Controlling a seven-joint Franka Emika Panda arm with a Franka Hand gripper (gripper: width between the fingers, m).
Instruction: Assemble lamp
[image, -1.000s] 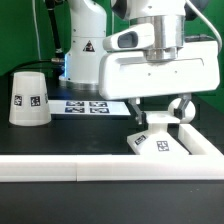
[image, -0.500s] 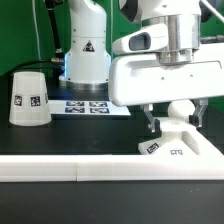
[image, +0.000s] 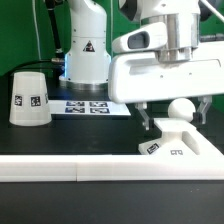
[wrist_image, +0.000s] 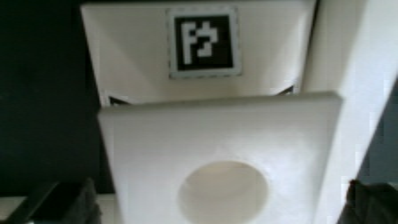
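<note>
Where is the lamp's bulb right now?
On the exterior view's right, the bulb sits on the base block, between the fingers of the open hand.

The end effector (image: 176, 116) straddles the bulb (image: 182, 110) atop the base (image: 185, 148), its 2 fingers spread apart.

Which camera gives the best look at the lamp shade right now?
The exterior view: the shade stands whole on the table at the exterior view's left, marker visible. The wrist view shows none of it.
</note>
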